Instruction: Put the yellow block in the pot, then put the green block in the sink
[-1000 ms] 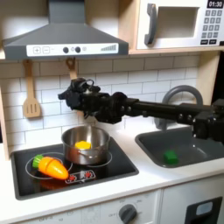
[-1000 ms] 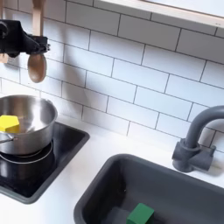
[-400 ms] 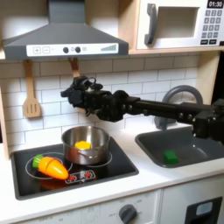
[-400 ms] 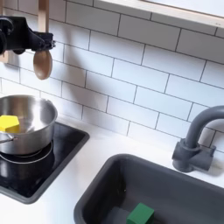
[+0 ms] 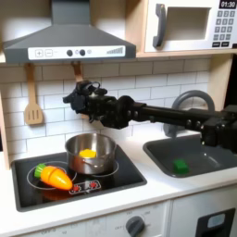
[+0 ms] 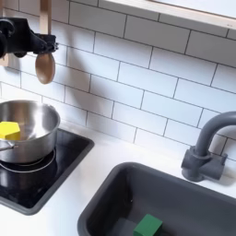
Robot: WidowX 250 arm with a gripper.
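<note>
The steel pot stands on the black stove, and the yellow block lies inside it. In the second exterior view the pot is at the left edge with the yellow block against its left wall. The green block rests on the floor of the dark grey sink; in the second exterior view the green block sits low in the sink. My gripper hovers above the pot, near the tiled wall, closed around the wooden spoon's handle. In the second exterior view the gripper is at the top left.
An orange toy carrot lies on the stove left of the pot. A wooden spatula and a wooden spoon hang on the wall. The arched faucet stands behind the sink. A range hood hangs overhead.
The gripper has barely moved. Both blocks, the pot and the carrot have stayed put.
</note>
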